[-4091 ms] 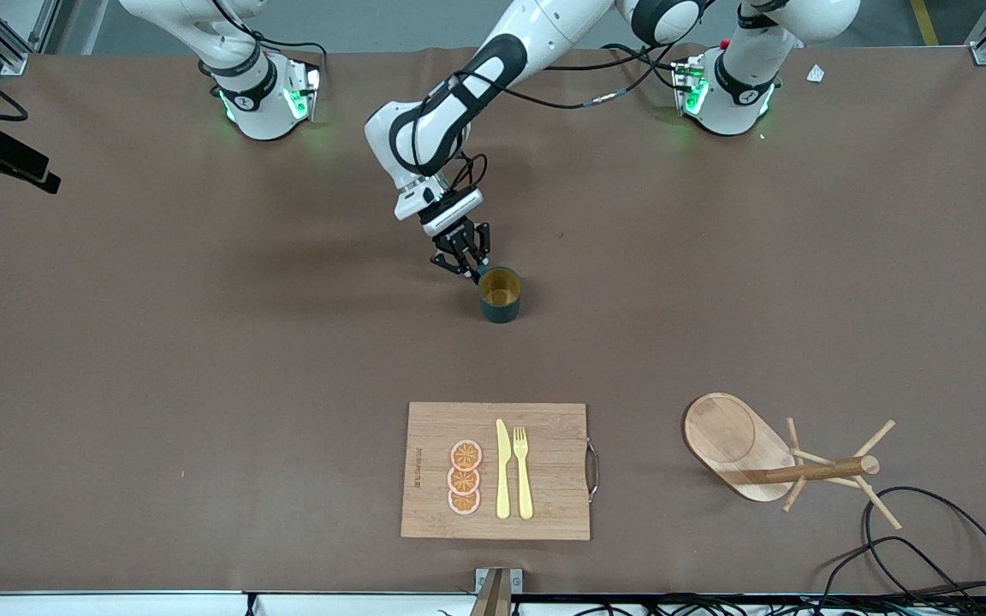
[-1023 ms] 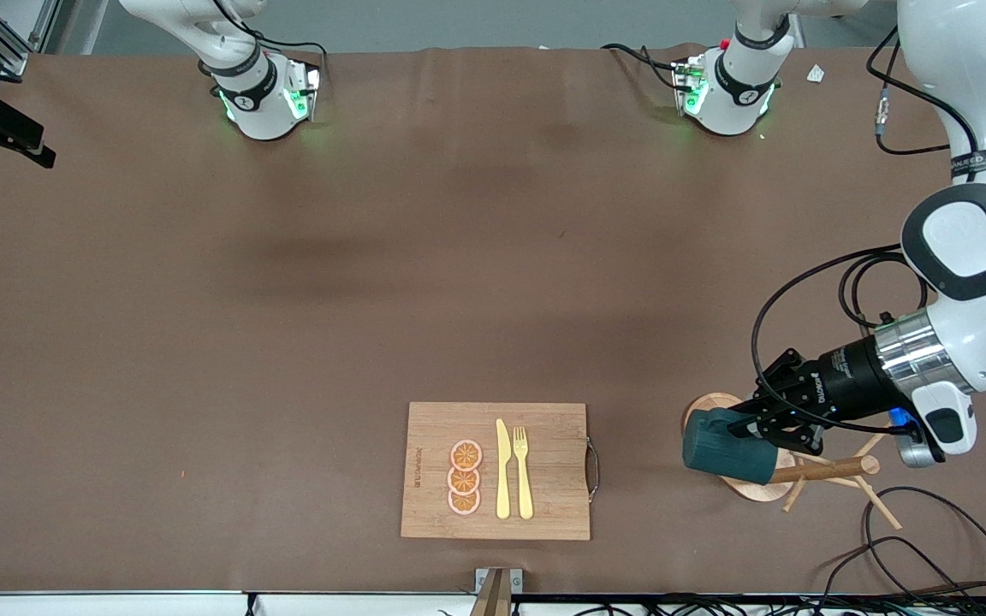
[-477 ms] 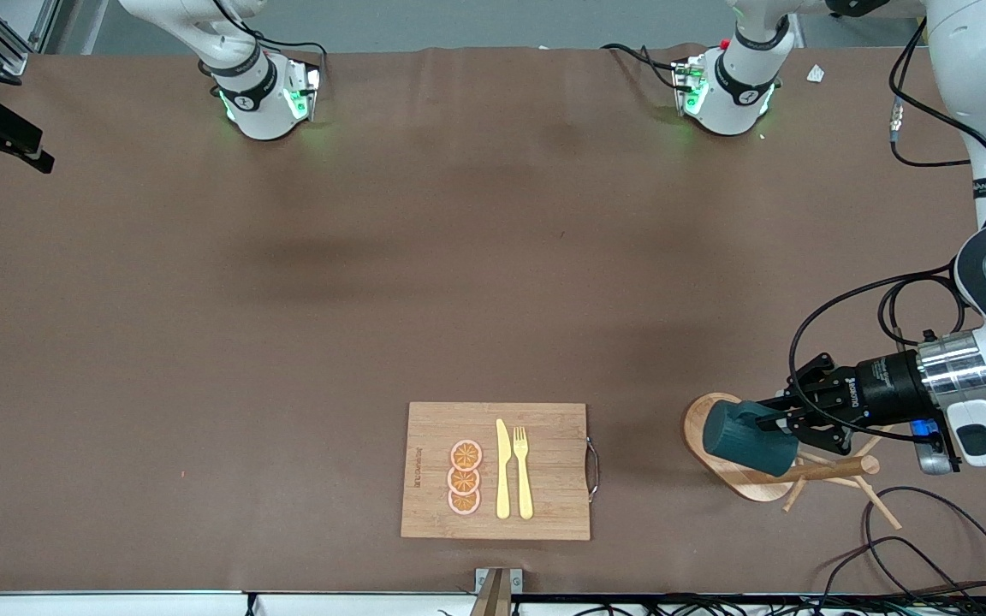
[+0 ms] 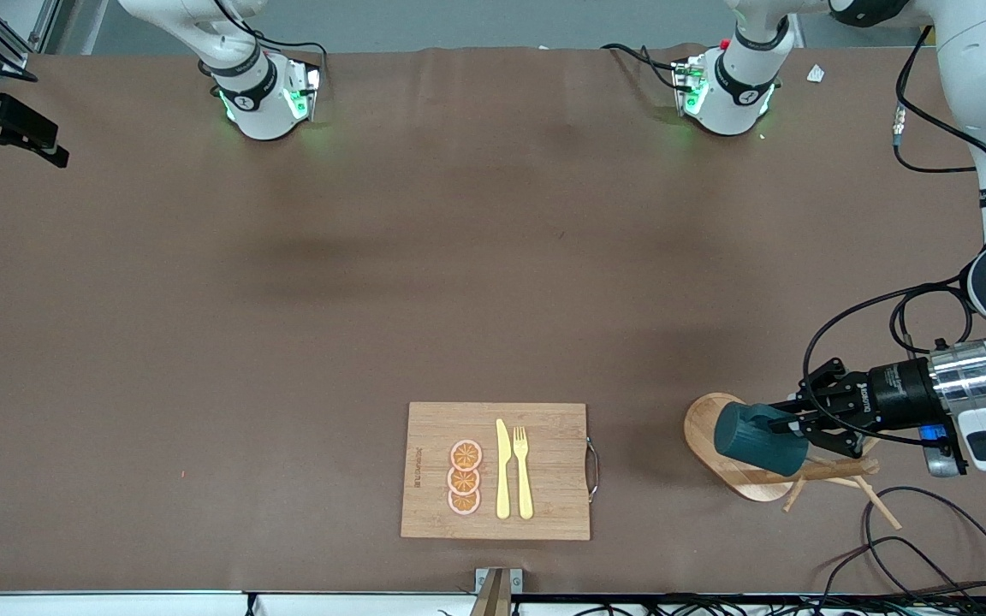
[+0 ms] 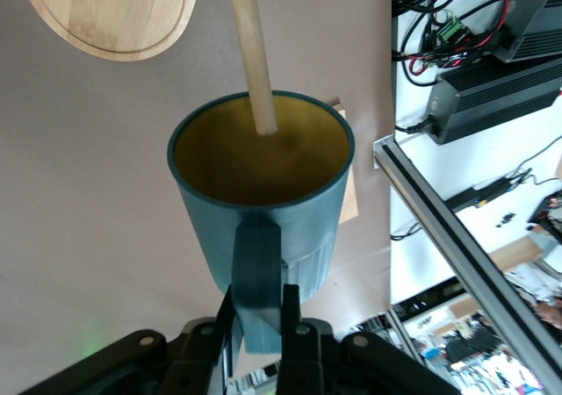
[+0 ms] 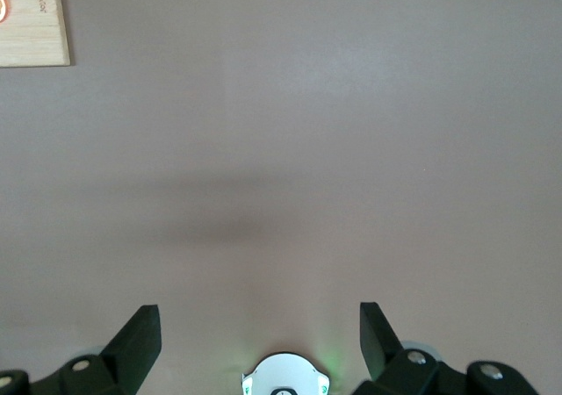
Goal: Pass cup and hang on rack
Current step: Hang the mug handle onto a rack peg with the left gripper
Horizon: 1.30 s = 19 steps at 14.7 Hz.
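Note:
The dark teal cup [image 4: 754, 441] lies on its side in the air over the rack's oval base [image 4: 703, 428], with its mouth toward the rack's post [image 4: 835, 469]. My left gripper [image 4: 801, 425] is shut on the cup's handle. In the left wrist view the handle [image 5: 257, 272] is pinched in the left gripper [image 5: 260, 297]. A wooden rod of the rack [image 5: 248, 53] ends against the cup's [image 5: 263, 211] yellowish inside. The rack's base [image 5: 114, 13] shows past the cup. My right gripper [image 6: 256, 312] is open, high over bare table, and that arm waits.
A bamboo cutting board [image 4: 544, 470] with a yellow knife, a fork and orange slices lies near the table's front edge; its corner [image 6: 31, 17] shows in the right wrist view. Black cables [image 4: 929, 547] loop beside the rack. The table's edge runs close to the rack.
My left gripper has carried the cup toward the left arm's end of the table, across the rack's base and closer to the post. The right arm has moved only slightly.

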{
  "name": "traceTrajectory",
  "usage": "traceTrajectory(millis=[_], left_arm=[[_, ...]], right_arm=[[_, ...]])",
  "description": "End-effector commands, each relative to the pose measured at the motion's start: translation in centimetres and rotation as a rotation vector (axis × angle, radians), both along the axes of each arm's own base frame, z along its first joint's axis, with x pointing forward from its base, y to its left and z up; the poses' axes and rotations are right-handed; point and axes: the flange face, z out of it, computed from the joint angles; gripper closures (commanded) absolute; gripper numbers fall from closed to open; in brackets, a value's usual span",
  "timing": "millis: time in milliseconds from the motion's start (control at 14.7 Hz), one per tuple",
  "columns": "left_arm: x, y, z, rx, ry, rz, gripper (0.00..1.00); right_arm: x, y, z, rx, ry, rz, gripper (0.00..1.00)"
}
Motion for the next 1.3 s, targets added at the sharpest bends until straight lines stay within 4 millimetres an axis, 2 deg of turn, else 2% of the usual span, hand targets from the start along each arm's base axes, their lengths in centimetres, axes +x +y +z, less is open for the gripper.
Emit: traceTrajectory(millis=[0, 409, 477, 614, 750, 1023, 1227], left_arm=[[0.1, 1.0, -0.4, -0.057, 0.004, 0.009, 1.0], [0.3, 3.3, -1.9, -0.077, 0.008, 0.03, 1.0], [0.3, 4.4, -2.1, -0.079, 0.008, 0.041, 1.0], [0.1, 5.0, -2.7, -0.094, -0.011, -0.002, 1.0], [0.1, 6.2, -3.0, -0.13, -0.015, 0.014, 1.0], [0.1, 6.3, -3.8, -0.172, -0.008, 0.01, 1.0], [0.2, 6.4, -4.4, -0.177, -0.001, 0.013, 1.0]], right_arm=[[-0.5, -1.4, -0.1, 0.01, 0.008, -0.034, 0.0], [-0.6, -0.4, 1.0, 0.006, -0.033, -0.013, 0.0], [-0.6, -0.6, 1.1, 0.006, -0.038, -0.016, 0.0], [-0.6, -1.3, 1.9, 0.004, -0.058, -0.03, 0.0], [-0.7, -1.6, 1.8, 0.003, -0.05, -0.035, 0.0], [-0.6, -1.5, 0.7, -0.006, -0.016, -0.029, 0.0], [-0.4, -1.6, 0.6, -0.017, -0.023, -0.029, 0.0]])
